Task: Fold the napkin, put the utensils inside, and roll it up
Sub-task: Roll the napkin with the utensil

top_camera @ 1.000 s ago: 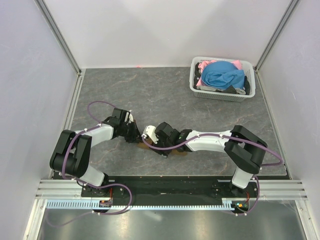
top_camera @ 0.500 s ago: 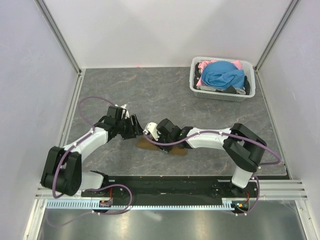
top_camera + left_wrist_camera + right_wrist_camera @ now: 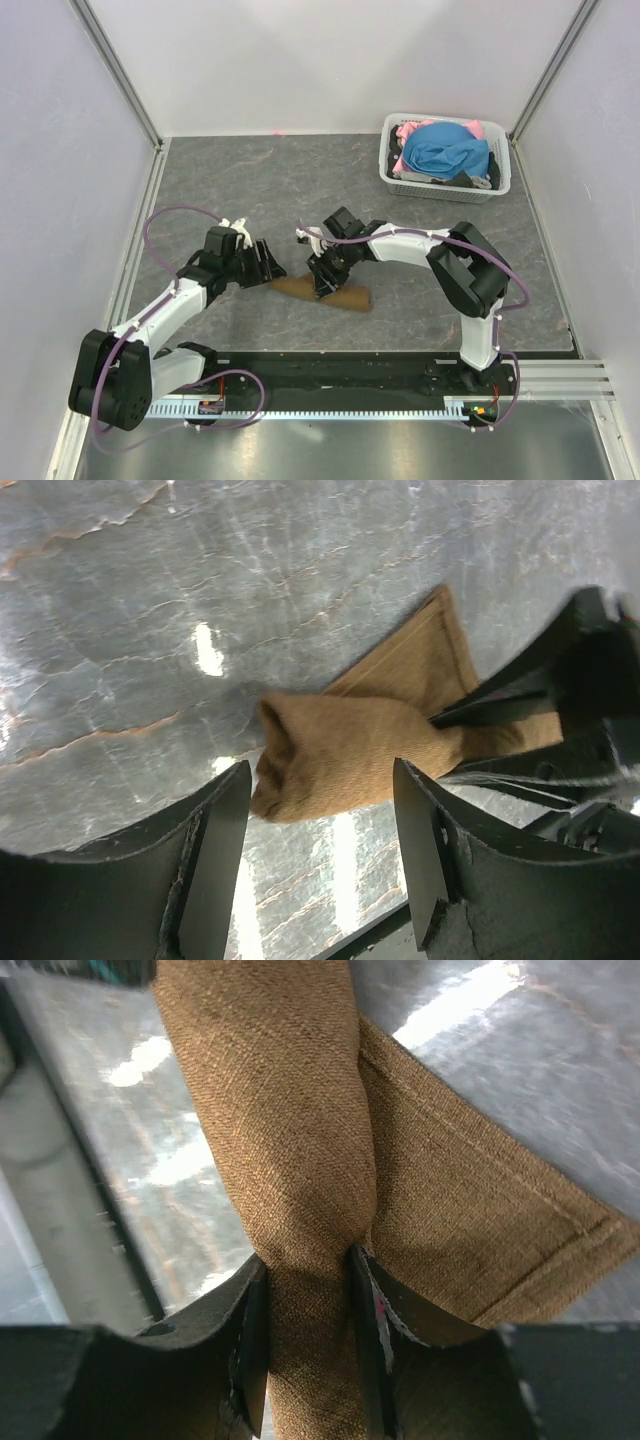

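Brown and matte, the napkin (image 3: 348, 297) lies rolled into a tube on the grey marbled tabletop (image 3: 250, 180), towards its near edge and between the two arms. From its base at the near left, the left arm (image 3: 170, 300) stretches low and diagonally forward and to the right. The left jaws stand spread apart with nothing in them, just beside the roll's left end; in the wrist view that end shows ahead of them as a hollow, folded mouth. The right arm (image 3: 410, 240) rises from its base at the near right, bends sharply at the elbow and reaches leftward over the tabletop, with the wrist turned so that the right jaws point down onto the roll. They pinch the tube about its middle, and the cloth is squeezed narrow between the two pads. The roll's long axis runs left to right in the top view, its right end slightly nearer the arm bases. A flat, hemmed corner of the napkin lies unrolled beside the tube.
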